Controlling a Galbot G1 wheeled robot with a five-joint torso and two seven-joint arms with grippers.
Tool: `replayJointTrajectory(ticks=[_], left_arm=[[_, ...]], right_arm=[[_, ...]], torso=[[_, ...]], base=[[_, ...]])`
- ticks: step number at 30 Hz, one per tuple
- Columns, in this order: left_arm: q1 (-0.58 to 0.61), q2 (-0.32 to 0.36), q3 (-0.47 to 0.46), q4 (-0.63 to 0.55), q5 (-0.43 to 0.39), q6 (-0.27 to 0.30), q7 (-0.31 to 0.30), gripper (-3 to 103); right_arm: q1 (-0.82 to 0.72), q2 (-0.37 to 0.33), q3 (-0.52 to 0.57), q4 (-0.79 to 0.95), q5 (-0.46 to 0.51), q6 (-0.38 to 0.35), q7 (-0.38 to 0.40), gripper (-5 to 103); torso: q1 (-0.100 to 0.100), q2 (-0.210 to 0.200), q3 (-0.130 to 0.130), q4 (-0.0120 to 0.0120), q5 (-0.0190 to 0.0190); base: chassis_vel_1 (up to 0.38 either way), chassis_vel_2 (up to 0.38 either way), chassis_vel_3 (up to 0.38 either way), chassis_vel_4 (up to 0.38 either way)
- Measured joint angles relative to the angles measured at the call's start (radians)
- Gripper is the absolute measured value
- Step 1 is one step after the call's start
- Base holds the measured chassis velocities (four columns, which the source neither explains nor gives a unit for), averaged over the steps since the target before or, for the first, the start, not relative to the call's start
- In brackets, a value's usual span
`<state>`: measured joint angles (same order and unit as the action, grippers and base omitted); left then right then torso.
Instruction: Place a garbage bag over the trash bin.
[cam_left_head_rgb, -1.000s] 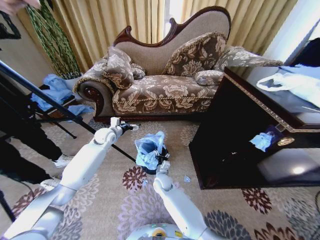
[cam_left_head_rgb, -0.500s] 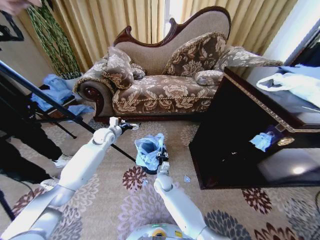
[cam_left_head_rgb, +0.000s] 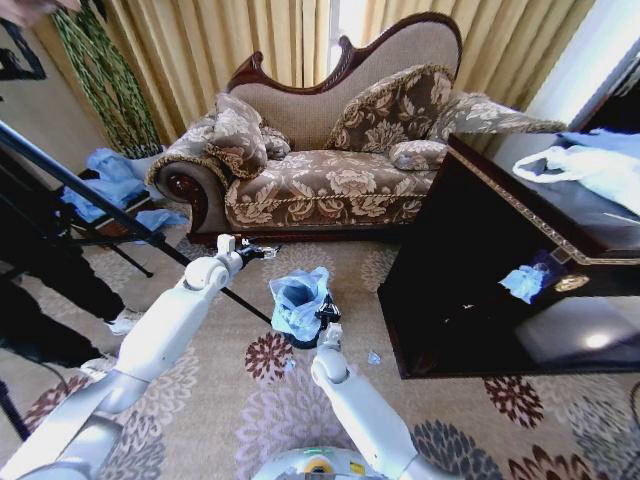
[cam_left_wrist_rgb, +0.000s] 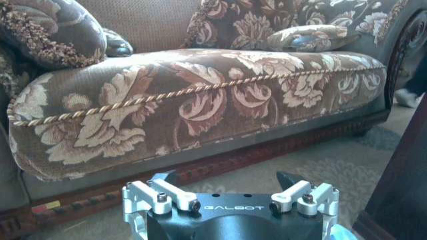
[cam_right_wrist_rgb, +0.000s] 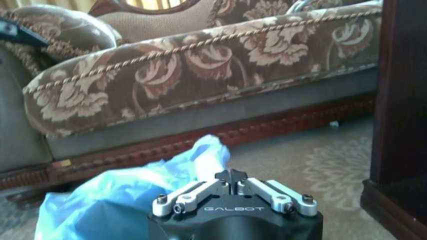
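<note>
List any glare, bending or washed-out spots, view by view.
Head view: straight lines bow toward the edges, daylight blows out between the curtains, and glare sits on the dark cabinet. Right wrist view: the garbage bag is pale and washed out near the right gripper. Left wrist view: even light.

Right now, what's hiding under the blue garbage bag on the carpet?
A black trash bin peeks out beneath the crumpled garbage bag. The bag covers most of it, so its rim and inside are hidden. The right gripper is beside it.

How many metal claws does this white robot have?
2. The left gripper hangs open before the brown floral sofa; the right gripper, shut, sits beside the crinkly light-blue garbage bag.
</note>
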<state>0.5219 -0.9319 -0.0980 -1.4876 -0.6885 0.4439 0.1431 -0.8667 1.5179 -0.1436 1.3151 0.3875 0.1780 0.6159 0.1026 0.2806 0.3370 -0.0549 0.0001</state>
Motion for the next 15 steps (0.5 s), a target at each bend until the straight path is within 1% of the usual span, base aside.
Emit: replayJointTrajectory(ticks=[2,4,6,8,9,11,14,15], left_arm=[[0.0,-0.002,0.0,-0.003,-0.003,0.006,-0.005,100],[0.002,-0.007,-0.001,-0.012,-0.018,0.023,-0.023,100],[0.004,-0.007,-0.002,-0.014,-0.022,0.028,-0.028,100],[0.008,-0.006,-0.004,-0.017,-0.027,0.034,-0.032,100],[0.008,-0.006,-0.004,-0.017,-0.027,0.034,-0.032,100],[0.01,-0.005,-0.003,-0.011,-0.027,0.039,-0.03,100],[0.009,-0.014,0.003,-0.001,-0.035,0.045,-0.033,100],[0.008,-0.03,0.025,0.002,-0.07,0.049,-0.075,100]], right_arm=[[-0.002,-0.009,0.0,0.011,0.009,0.0,0.005,0],[-0.006,-0.035,0.001,0.043,0.027,-0.002,0.016,0],[-0.007,-0.045,0.001,0.056,0.034,-0.004,0.02,0],[-0.009,-0.078,0.0,0.106,0.071,-0.015,0.025,0],[-0.009,-0.078,0.0,0.106,0.071,-0.015,0.025,0],[-0.017,-0.112,0.0,0.167,0.125,-0.05,0.021,0],[-0.021,-0.122,0.003,0.191,0.14,-0.062,0.023,-1],[-0.03,-0.142,0.014,0.223,0.148,-0.07,0.024,10]], torso=[[0.0,0.0,0.0,-0.0001,-0.0001],[0.0,0.0,0.0,-0.0004,-0.0001],[0.0,0.0,0.0,-0.0004,0.0],[0.0,0.0,0.0,-0.0002,0.0],[0.0,0.0,0.0,-0.0002,0.0],[0.0,0.0,0.0,-0.0002,0.0001],[0.0,0.0,0.0,0.0001,0.0002],[0.0,0.0,0.0,0.0005,0.0005]], base=[[0.0,0.0,0.0,0.0],[0.0,0.0,0.0,0.0],[0.0,0.0,0.0,0.0],[0.0,0.0,0.0,0.0],[0.0,0.0,0.0,0.0],[0.0,0.0,0.0,0.0],[0.0,0.0,0.0,0.0],[0.0,0.0,0.0,0.0]])
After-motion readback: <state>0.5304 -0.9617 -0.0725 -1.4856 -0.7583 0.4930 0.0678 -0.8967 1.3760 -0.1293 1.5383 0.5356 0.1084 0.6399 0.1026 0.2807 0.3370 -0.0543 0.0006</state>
